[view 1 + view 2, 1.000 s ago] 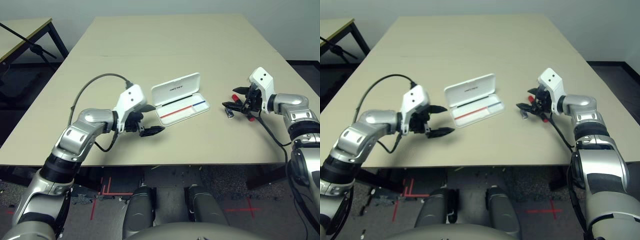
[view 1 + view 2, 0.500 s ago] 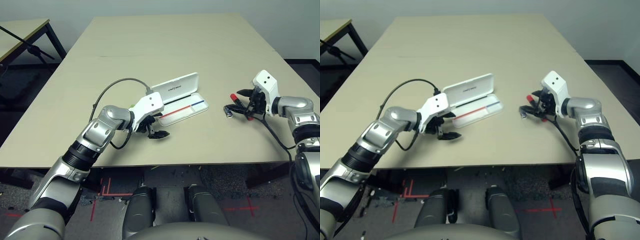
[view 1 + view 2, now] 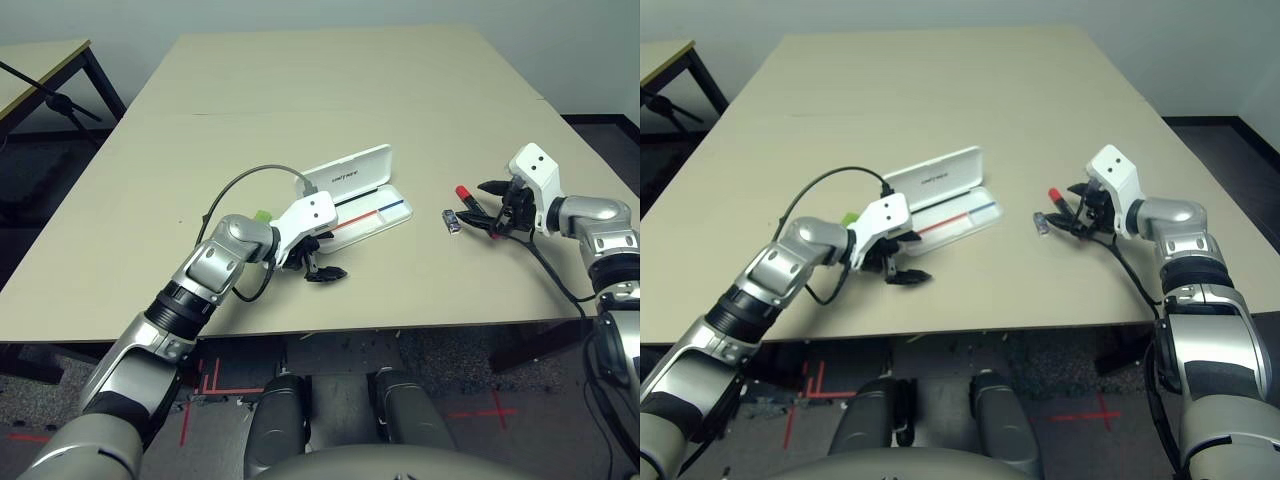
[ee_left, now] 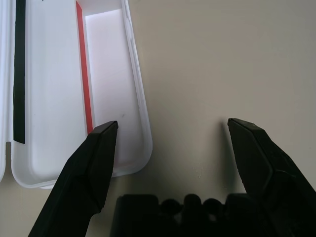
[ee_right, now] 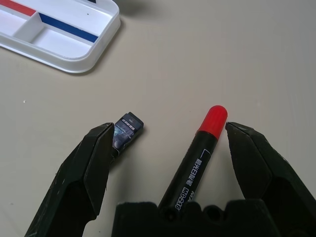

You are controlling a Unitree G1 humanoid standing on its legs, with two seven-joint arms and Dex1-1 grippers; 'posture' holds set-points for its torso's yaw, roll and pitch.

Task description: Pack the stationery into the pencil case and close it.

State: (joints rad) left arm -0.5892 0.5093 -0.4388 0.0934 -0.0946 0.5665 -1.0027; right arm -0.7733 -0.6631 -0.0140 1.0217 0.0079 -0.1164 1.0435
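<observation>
The pencil case point(image 3: 365, 213) lies open mid-table, its printed lid point(image 3: 350, 172) tilted up behind the tray. My left gripper point(image 3: 322, 257) is open at the tray's near-left end, one fingertip point(image 4: 101, 143) over that end's rim and the tray's corner between the fingers. A green cap of the highlighter point(image 3: 262, 215) peeks out behind my left forearm. To the right, my right gripper point(image 5: 169, 128) is open and low over the table. The red marker point(image 5: 195, 158) lies between its fingers. The small dark sharpener-like piece point(image 5: 126, 129) sits at one fingertip point(image 5: 98, 148).
The beige table point(image 3: 300, 90) stretches far back behind the case. Its front edge runs just below both grippers. A second table point(image 3: 40, 60) with a black stand is at the far left. A grey cable loops over my left wrist point(image 3: 255, 178).
My left arm has swung right and forward, bringing its open gripper from left of the case to the tray's near-left end. My right gripper stays at the marker, open.
</observation>
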